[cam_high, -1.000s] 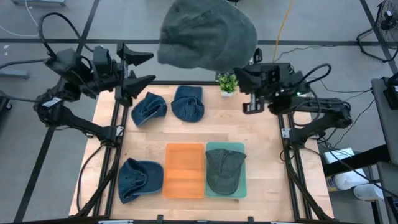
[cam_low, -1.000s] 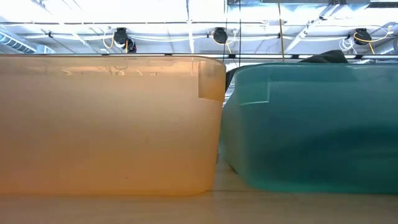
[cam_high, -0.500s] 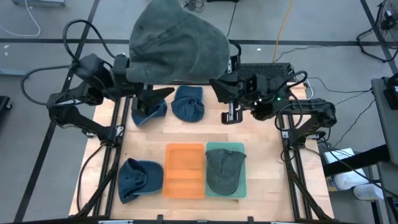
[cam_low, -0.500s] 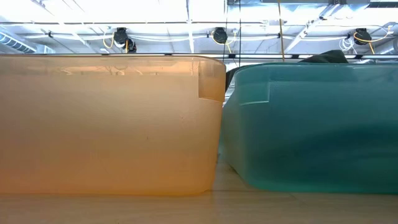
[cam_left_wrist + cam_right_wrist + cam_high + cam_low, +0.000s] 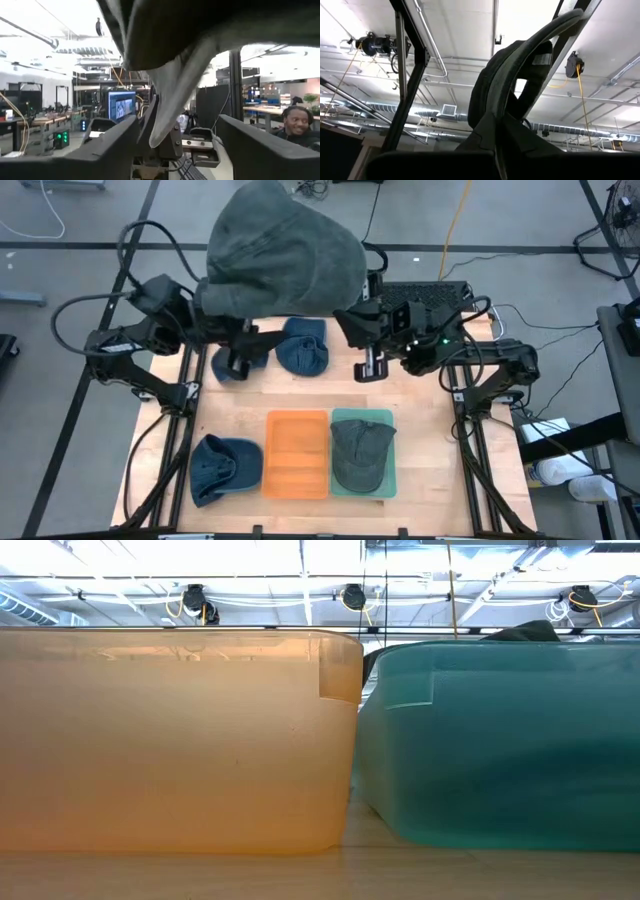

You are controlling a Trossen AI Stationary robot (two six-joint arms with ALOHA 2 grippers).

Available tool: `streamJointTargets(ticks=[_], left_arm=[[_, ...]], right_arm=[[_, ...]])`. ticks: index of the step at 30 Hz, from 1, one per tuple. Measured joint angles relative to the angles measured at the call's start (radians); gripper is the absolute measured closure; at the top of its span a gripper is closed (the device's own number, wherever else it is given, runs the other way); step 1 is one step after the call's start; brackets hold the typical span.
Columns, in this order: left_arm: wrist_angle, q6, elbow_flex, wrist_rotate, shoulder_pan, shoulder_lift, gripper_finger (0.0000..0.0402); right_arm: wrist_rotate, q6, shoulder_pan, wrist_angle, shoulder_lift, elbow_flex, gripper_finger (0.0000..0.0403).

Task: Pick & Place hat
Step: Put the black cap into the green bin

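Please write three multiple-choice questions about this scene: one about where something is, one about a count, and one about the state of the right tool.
1. Where is the green hat that is already put away?
A. in the teal bin
B. in the orange bin
C. on the floor

2. How many blue hats lie on the table?
A. one
B. three
C. five

3. What is the right tool doing?
A. resting open on the table
B. shut on the raised grey-green hat
C. pressing into the orange bin

Answers:
1. A: the green hat lies inside the teal bin, beside the orange bin, which holds nothing.
2. B: two blue hats lie at the far side of the table and one at the near left corner.
3. B: the right tool pinches the raised grey-green hat between closed fingers.
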Motion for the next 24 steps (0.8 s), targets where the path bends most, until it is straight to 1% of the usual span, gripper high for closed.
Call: streamJointTargets(ticks=[6,12,13,16,18,21,24], left_arm=[[0.004,-0.020,0.000,-0.005,0.000,-0.003,0.0245],[0.001,-0.020,0.000,-0.005,0.000,-0.003,0.0373],[0.001,-0.021,0.000,-0.006,0.000,-0.003,0.0384],[0.000,-0.030,0.000,-0.004,0.000,-0.003,0.0387],[-0.002,-0.054,0.000,0.000,0.000,-0.005,0.0392],[-0.024,-0.078,0.000,0.035,0.000,-0.020,0.0393],[-0.077,-0.085,0.000,0.041,0.000,-0.050,0.0393]], right_arm=[[0.001,0.006,0.000,-0.006,0.001,0.000,0.0403],[0.002,0.012,0.001,-0.032,0.000,0.000,0.0403],[0.001,0.013,0.001,-0.035,-0.001,0.000,0.0403],[0.002,0.029,0.001,-0.060,-0.002,0.000,0.0399],[-0.003,0.047,0.001,-0.079,-0.003,0.000,0.0388],[-0.016,0.055,0.002,-0.126,-0.003,0.000,0.0355],[-0.033,0.081,0.005,-0.171,-0.010,-0.003,0.0309]])
